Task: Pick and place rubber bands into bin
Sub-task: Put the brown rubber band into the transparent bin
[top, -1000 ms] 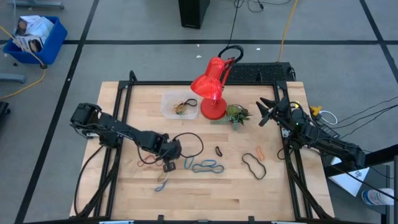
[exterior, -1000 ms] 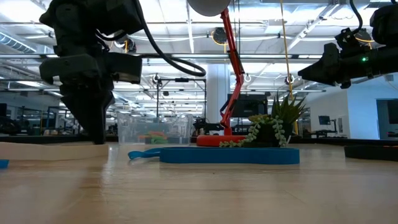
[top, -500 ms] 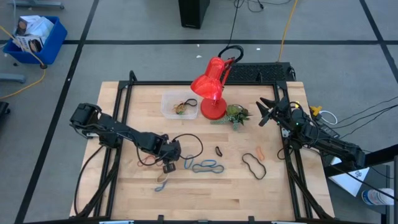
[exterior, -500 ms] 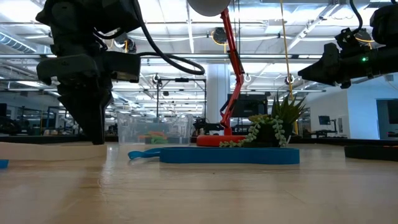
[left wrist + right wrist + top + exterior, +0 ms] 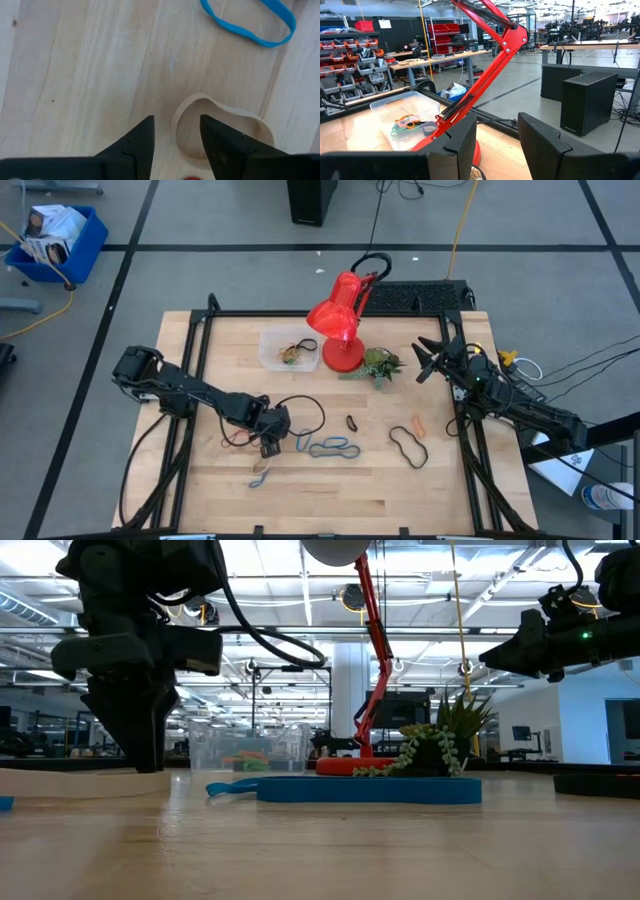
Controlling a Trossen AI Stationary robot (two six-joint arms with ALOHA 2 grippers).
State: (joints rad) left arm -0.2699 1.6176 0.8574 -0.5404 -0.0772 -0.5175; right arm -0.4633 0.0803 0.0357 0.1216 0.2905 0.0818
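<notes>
Rubber bands first: the tan rubber band (image 5: 225,132) lies flat on the table (image 5: 440,480) just off my left gripper (image 5: 176,135), fingers parted with one inside its loop (bin (image 5: 288,348) sits around 12 o'clock, right gripper (image 5: 428,360) far off).

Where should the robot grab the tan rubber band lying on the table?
Pinch the tan rubber band from straight above, on the curved strand beside the open left gripper. The band lies flat as an open loop, so one jaw can go inside it, the other outside.
</notes>
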